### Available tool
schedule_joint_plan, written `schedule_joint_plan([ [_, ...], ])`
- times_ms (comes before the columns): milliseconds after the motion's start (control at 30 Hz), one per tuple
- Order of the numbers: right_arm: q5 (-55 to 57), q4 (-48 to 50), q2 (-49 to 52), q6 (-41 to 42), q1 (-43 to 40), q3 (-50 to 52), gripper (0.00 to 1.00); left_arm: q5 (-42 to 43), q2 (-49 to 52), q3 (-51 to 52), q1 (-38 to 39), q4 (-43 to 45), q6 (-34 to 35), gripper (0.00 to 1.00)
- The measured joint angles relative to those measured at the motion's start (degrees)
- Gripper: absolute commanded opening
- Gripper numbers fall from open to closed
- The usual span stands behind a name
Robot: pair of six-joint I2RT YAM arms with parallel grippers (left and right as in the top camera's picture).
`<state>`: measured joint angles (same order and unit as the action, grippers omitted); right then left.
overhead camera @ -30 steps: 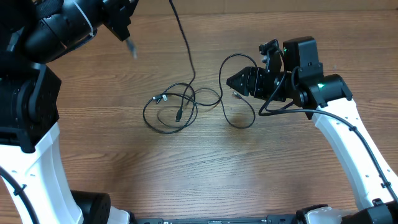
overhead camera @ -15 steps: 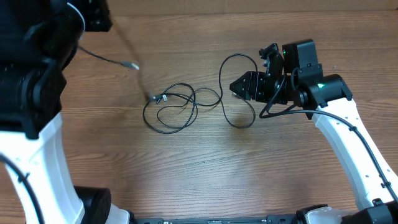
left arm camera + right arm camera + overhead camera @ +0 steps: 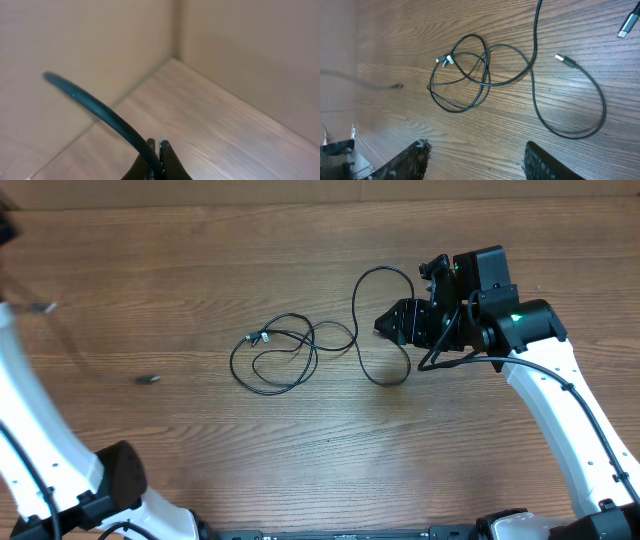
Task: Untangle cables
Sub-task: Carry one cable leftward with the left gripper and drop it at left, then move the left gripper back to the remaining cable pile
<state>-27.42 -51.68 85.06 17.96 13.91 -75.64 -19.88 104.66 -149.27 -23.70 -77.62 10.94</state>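
Observation:
A small coil of thin black cables [image 3: 275, 356] lies mid-table, with a silvery plug at its upper left; it also shows in the right wrist view [image 3: 462, 75]. A black cable [image 3: 372, 330] loops out of the coil to the right, and its silver plug [image 3: 565, 60] lies on the wood. My right gripper [image 3: 393, 323] is open and empty beside that loop, its fingers apart above the wood in the right wrist view [image 3: 480, 160]. My left gripper [image 3: 156, 157] is shut on a black cable [image 3: 100, 112], up near the walls and off the overhead's left edge. A blurred cord [image 3: 147, 379] trails at the left.
The white left arm link [image 3: 45, 440] crosses the table's left side. Another plug end [image 3: 630, 22] lies at the top right of the right wrist view. Beige walls [image 3: 250, 50] meet at a corner behind the table.
My left gripper has swung left out of the overhead view, pulling one long cable away from the coil. The right gripper has shifted slightly right and stays open.

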Motion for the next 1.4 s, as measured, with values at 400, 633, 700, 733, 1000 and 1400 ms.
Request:
schedule_joint_plan([
  [400,0.68,-0.07,0.00,-0.02,0.00,0.00,0.55,11.82,0.15,0.00,-10.93,-0.07,0.83,0.59],
  [633,0.68,-0.02,0.00,0.02,0.02,0.00,0.55,17.20,0.52,0.02,-10.91,-1.20,1.18,0.99],
  [700,0.66,-0.07,0.00,0.00,0.00,0.00,0.55,19.21,0.52,0.02,-10.91,-2.19,1.18,1.00],
  [733,0.68,-0.04,0.00,0.00,0.00,0.00,0.55,20.31,0.52,0.02,-10.91,-2.71,1.16,0.99],
  [1000,0.66,-0.66,0.00,0.00,0.00,0.00,0.64,25.31,0.52,0.04,-9.05,-10.86,1.84,0.99],
  [1400,1.53,-5.95,0.00,-0.17,0.00,0.00,1.00,39.76,4.92,0.04,5.55,-13.70,2.25,0.92],
])
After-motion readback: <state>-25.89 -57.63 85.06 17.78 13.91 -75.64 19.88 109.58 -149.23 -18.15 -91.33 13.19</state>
